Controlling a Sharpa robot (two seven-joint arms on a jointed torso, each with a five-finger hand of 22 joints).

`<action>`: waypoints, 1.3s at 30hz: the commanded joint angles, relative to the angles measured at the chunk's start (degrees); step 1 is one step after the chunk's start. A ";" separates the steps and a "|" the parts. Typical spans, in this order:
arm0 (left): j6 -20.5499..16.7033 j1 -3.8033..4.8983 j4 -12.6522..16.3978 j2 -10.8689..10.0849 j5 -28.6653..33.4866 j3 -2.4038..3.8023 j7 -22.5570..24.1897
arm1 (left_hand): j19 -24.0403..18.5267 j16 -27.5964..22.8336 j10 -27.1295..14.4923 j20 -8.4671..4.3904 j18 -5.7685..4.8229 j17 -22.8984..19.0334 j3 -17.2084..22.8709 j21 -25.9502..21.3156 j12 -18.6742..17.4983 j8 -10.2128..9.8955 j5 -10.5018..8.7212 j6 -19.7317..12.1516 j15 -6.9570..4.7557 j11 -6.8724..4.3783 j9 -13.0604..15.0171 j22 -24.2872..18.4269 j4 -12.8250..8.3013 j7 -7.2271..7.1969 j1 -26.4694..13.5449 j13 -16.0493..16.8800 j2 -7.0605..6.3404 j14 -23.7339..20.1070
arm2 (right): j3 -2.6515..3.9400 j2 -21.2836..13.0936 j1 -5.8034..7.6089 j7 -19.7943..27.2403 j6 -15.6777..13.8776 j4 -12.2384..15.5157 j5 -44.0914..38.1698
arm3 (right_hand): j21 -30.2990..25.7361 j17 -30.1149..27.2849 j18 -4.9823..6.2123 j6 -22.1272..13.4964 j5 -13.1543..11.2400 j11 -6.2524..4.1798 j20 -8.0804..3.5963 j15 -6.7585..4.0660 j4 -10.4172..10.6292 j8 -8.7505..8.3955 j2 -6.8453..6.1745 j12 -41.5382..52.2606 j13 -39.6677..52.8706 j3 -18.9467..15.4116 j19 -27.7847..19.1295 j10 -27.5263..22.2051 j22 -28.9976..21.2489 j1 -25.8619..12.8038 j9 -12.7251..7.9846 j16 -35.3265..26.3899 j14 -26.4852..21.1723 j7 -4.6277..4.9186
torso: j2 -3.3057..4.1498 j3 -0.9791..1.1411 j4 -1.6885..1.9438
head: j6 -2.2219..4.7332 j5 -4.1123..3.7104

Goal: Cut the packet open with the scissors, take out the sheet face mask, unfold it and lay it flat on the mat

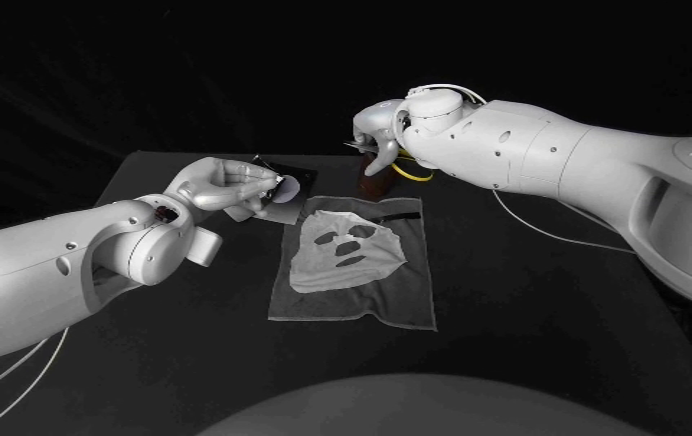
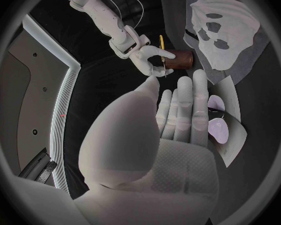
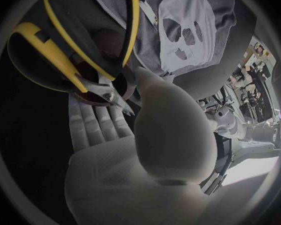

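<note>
On the black table (image 1: 548, 316), centre: one grey mat (image 1: 361, 301), spread flat. On the mat's upper half lies one white sheet face mask (image 1: 343, 246), unfolded and face-up, its eye, nose and mouth holes showing and its edges within the mat's border. Just beyond the mat's far edge stands one brown cup (image 1: 378, 181), upright. Above the cup is the right hand (image 1: 387, 141), fingers curled around one pair of scissors (image 3: 105, 91) with yellow handles. The blades are together, and the handles hang beside the cup's right side. Beside the mat's far left corner is the left hand (image 1: 224, 186), with one pale packet (image 1: 281, 211) lying against its fingers (image 2: 200, 102). The packet bears a round lilac patch and stands just apart from the mat. The thumb sits away from the fingers, and I cannot tell whether this hand actually grips the packet or only rests against it. The two hands are well apart, with the mat's far edge between them.
</note>
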 commanded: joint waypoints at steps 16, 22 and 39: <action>0.97 0.10 0.26 0.13 -0.31 0.04 0.55 | -0.32 -0.04 0.19 0.07 0.59 -0.04 0.19 -0.14 0.06 0.26 0.10 -0.04 0.01 0.23 -0.09 0.01 0.09 0.43 0.10 -0.06 0.21 -0.61 | -1.16 -2.13 0.45 -1.06 1.81 0.38 -1.10 | -0.21 -0.03 1.99 0.02 -0.40 -3.35 0.05 -4.13 -20.53 -0.72 0.27 -1.23 0.08 19.92 1.00 3.96 -0.15 -0.22 -0.04 -0.38 4.82 -0.08 | 0.05 0.06 -0.02 | -0.03 -0.62; 0.99 0.10 0.35 0.12 -0.31 0.04 0.54 | -0.32 -0.04 0.19 0.07 0.59 -0.04 0.19 -0.14 0.06 0.26 0.10 -0.04 0.01 0.23 -0.09 0.01 0.09 0.43 0.10 -0.06 0.21 -0.61 | -1.24 -1.97 0.31 -0.93 1.04 0.19 -1.01 | -0.20 -0.07 2.00 -0.12 -0.50 -3.35 0.03 -4.11 -20.68 -0.93 0.21 -1.55 0.08 19.79 1.19 3.88 -0.17 -0.42 -0.07 -0.49 4.84 -0.06 | 0.07 0.00 0.06 | -0.01 -0.71; 1.08 0.09 0.42 0.08 -0.31 0.04 0.77 | -0.42 -0.05 0.13 0.10 0.60 -0.12 0.24 -0.16 0.05 0.32 0.10 -0.13 0.03 0.25 -0.15 0.00 0.05 0.45 0.22 -0.06 0.11 -0.70 | -1.26 -2.26 0.17 -0.87 -0.96 0.34 -0.65 | -0.24 -0.16 1.98 -0.53 -0.70 -3.20 0.01 -4.06 -20.91 -1.45 0.15 -2.19 0.10 19.31 1.55 3.73 -0.26 -0.99 -0.14 -0.75 4.90 0.11 | 0.00 -0.03 0.04 | -0.01 -0.74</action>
